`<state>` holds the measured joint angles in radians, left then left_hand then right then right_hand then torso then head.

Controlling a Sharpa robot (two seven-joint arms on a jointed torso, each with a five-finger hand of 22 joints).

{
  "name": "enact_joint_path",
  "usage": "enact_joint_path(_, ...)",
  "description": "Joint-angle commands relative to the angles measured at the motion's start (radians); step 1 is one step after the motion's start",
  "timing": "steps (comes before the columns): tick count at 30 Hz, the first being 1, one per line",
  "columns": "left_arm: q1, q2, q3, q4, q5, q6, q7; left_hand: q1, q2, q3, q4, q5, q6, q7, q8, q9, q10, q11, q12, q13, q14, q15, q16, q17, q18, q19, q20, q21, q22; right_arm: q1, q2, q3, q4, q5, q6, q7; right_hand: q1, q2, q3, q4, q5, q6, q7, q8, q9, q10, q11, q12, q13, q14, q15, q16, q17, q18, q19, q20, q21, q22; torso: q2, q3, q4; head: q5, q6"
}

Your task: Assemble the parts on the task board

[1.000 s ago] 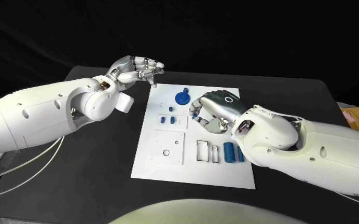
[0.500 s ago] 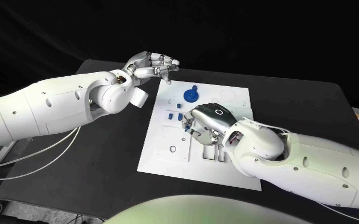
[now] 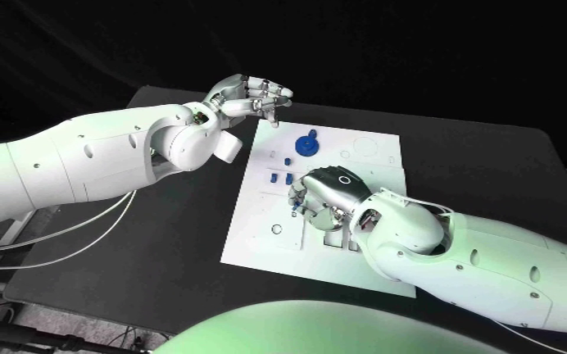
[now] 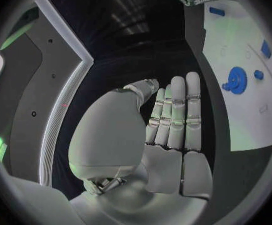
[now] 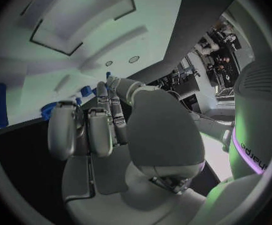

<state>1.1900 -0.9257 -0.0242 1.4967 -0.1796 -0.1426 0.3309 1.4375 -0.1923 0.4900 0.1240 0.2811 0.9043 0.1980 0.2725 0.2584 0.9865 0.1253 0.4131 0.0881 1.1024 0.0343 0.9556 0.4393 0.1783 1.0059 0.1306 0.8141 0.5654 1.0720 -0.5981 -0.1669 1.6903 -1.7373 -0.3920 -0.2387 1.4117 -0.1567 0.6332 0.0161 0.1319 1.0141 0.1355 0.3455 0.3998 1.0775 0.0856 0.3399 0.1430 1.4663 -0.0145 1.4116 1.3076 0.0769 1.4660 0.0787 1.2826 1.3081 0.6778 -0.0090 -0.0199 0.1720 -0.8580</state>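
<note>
**Black table, white board at centre: right hand nearest the parts**

Right hand [image 3: 328, 196], fingers curled, apparently empty, hovers mid-frame over the task board [image 3: 378, 153]. Small blue parts [image 3: 281, 179] lie just to its left; blue gear [image 3: 306, 146] above. Left hand [image 3: 251, 97], curled empty, hangs at the board's upper-left corner.

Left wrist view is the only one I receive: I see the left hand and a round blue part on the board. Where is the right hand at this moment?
Observer: In the head view the right hand is over the middle of the task board, nearer the robot than the round blue part.
Operator: Is it holding a part?
Observer: I cannot tell. In the right wrist view, small blue parts lie on the board close to its fingertips.
Operator: And how does my side stand to the board?
Observer: The head view shows the left hand at the board's far left corner, fingers curled.
</note>
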Motion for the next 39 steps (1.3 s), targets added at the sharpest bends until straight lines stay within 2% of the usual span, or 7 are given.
enact_joint_path(1,0.001,0.003,0.001,0.000,0.003,0.020,-0.003,-0.006,0.007,-0.001,-0.005,0.002,-0.003,0.002,-0.005,-0.001,-0.002,0.002,-0.003,-0.001,-0.001,0.009,-0.005,-0.001,0.005,0.005,0.001,-0.004,-0.001,-0.005,0.005,-0.001,-0.003,-0.016,0.020,0.014,-0.004,0.007,0.004,-0.004,0.005,-0.005,0.002,-0.006,0.001,0.026,-0.020,0.002,0.012,0.055,-0.004,0.006,0.021,-0.009,0.019,-0.003,-0.004,0.002,0.000,0.0007,-0.0001,0.001,-0.002)
enact_joint_path(18,0.001,0.002,0.001,0.001,0.002,0.023,-0.007,-0.006,0.007,-0.001,-0.005,0.002,-0.003,0.002,-0.005,-0.001,-0.002,0.002,-0.003,-0.001,-0.001,0.009,-0.005,-0.001,0.005,0.005,0.001,-0.004,-0.001,-0.013,0.010,-0.005,-0.018,-0.014,0.028,0.017,-0.006,0.007,0.004,-0.005,0.006,-0.005,0.003,-0.007,0.001,0.026,-0.019,0.000,0.013,0.054,-0.003,0.006,0.021,-0.009,0.018,-0.003,-0.004,0.002,0.000,-0.0006,0.0007,-0.003,-0.009)
enact_joint_path(39,0.001,0.001,0.001,0.001,0.002,0.027,-0.012,-0.008,0.008,-0.003,-0.005,0.001,-0.003,0.002,-0.007,-0.001,-0.003,0.002,-0.003,-0.001,-0.002,0.010,-0.005,-0.002,0.005,0.005,0.002,-0.006,-0.003,-0.014,0.017,-0.008,-0.034,-0.028,0.059,-0.001,-0.007,0.008,0.004,-0.007,0.006,-0.006,0.003,-0.007,0.002,0.026,-0.019,-0.001,0.014,0.054,-0.003,0.005,0.019,-0.008,0.017,-0.002,-0.007,-0.001,0.000,0.0003,-0.0002,-0.003,-0.012)
